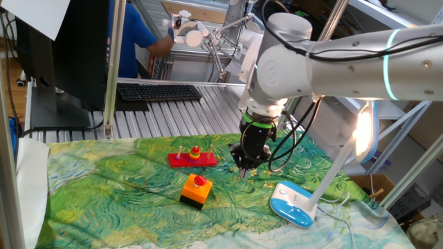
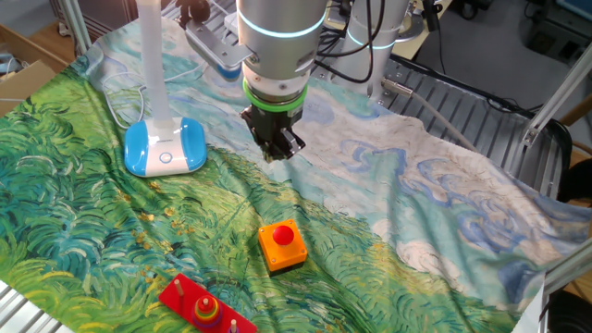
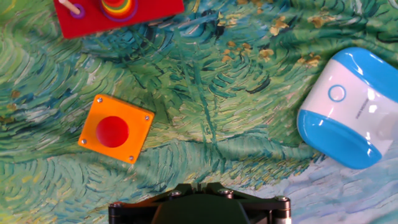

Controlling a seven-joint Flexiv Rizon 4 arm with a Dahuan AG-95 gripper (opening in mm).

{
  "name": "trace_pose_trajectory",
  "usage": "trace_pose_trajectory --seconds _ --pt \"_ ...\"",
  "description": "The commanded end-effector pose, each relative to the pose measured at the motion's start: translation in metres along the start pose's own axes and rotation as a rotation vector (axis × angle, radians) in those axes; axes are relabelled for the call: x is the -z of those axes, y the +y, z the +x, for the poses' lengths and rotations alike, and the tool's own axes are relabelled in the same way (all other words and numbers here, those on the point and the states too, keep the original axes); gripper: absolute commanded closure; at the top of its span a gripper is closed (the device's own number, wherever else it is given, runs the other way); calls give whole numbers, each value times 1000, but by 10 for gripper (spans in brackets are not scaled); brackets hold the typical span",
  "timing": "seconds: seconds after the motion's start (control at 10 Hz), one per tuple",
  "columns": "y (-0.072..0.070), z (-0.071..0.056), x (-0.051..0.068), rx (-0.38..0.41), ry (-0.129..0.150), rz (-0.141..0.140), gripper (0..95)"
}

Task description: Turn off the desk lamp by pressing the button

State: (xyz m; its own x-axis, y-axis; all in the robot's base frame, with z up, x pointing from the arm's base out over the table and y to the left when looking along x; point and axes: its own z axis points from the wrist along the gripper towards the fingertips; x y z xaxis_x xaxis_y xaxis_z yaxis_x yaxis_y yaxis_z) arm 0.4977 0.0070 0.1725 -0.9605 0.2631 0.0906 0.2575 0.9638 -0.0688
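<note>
Everything here is placed from the desk lamp (image 1: 293, 204). Its base is a flat oval, white across the middle with bright blue ends, lying flat on the green and blue painted cloth (image 2: 444, 213) near one edge of the table. In the hand view the base (image 3: 351, 106) shows a white centre between two glossy blue ends, and on that white centre sits the button (image 3: 336, 93), a small ring outline, flush and barely set off from the plastic around it. The other fixed view shows the same ring (image 2: 165, 157) on the white centre. From the back of the base a thin white stem (image 1: 334, 176) slants upward to a long head (image 1: 365, 131), which glows brightly, so the lamp looks lit.

Just beside the base, above the bare cloth and not touching the lamp, hangs the gripper (image 1: 246, 166), pointing straight down from the arm (image 1: 332, 59). Its tips are dark and bunched together in both fixed views, and the hand view shows only the black body at the bottom edge, so I cannot tell whether the fingers are apart or together.

Farther from the lamp, beyond the gripper, stands an orange box with a red round button (image 3: 114, 129). Farthest from the lamp lies a red stacking toy (image 1: 192, 158) with coloured rings on pegs.
</note>
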Motion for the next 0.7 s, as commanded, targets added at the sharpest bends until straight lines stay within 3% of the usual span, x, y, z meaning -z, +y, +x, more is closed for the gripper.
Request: trace_pose_trajectory --seconds 0.1,0.3,0.7 --pt "-1 1 0 -37 6 5 950" --pt "-1 1 -1 -102 40 14 950" --pt "-1 4 -4 -243 69 23 950"
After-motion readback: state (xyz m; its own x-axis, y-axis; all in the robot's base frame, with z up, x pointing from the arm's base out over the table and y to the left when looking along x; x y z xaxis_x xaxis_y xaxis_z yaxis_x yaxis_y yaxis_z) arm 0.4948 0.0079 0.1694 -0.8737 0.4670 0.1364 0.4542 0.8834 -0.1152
